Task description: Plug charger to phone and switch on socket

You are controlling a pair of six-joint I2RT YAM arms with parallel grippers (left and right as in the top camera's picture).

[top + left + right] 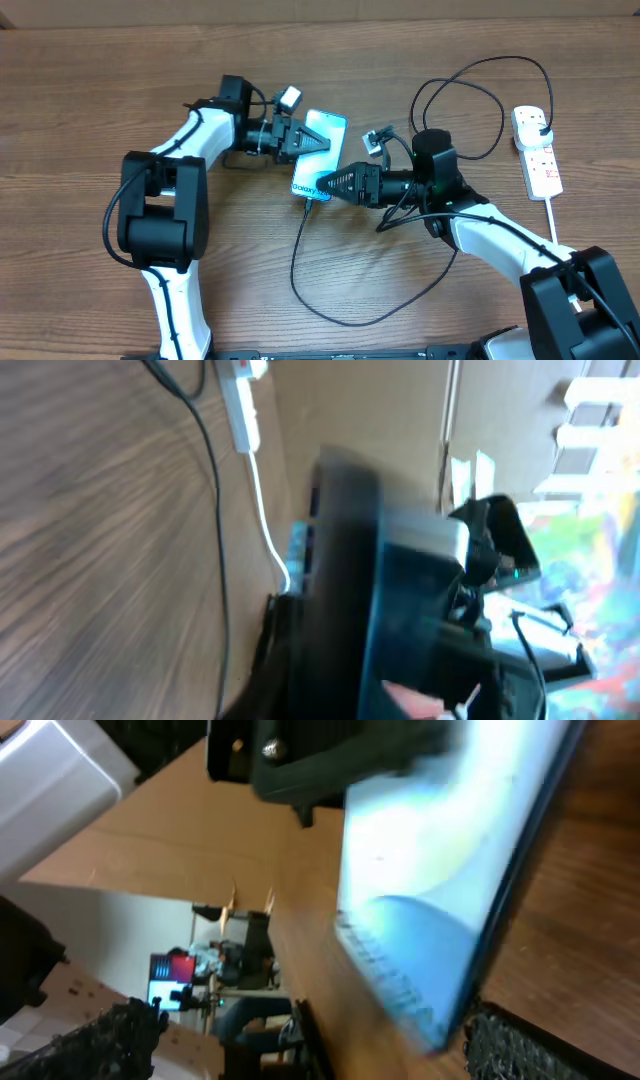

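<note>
Bracing the phone [328, 130] at centre frame, apparently, the left gripper [305, 140] covers its upper end, grip unclear. The right gripper [325, 187] gapes where the charger [300, 232] meets it.

Wood-grain table [100, 60]; tan board [180, 850] along far edge; blurred room [200, 970] beyond

Phone [328, 128] above the tabletop [100, 80] centre, power strip [537, 150] well apart at far right, charger cable [298, 255] looping across the front between them
</note>
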